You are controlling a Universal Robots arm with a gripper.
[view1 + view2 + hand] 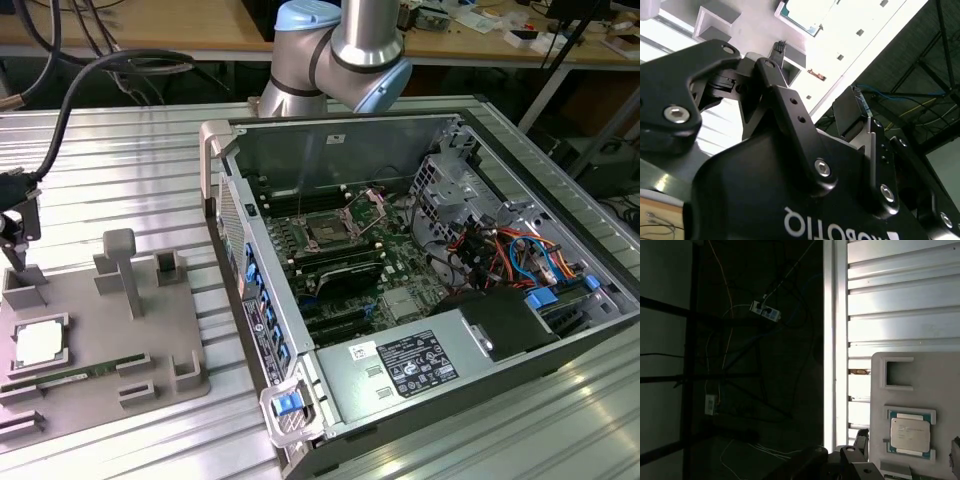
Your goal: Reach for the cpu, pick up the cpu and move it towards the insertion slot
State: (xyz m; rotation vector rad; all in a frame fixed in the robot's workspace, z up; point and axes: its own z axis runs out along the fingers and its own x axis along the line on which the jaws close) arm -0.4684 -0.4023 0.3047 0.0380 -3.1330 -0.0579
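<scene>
on the ribbed desk (120, 170), the cpu (40, 343) is being kept square in a grey tray's (85, 310) recess, likely for clean picking, at 9 o'clock from the insertion slot (328, 232); the tool (17, 235) is being held at the cpu's 12 o'clock, its width cannot be told.

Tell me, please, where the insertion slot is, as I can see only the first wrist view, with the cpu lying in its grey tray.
Observer: In the exterior view the insertion slot sits on the green motherboard inside an open computer case, which stands toward the exterior view's right of the grey tray.
Operator: Thank you. How does the tool stand relative to the cpu?
Observer: The tool hangs at the exterior view's left edge, by the tray's far side, apart from the cpu and not touching it.
Operator: Does anything stand up from the tray on the case's side?
Observer: Yes, a grey upright post rises from the tray, on the case's side of the cpu.
</scene>
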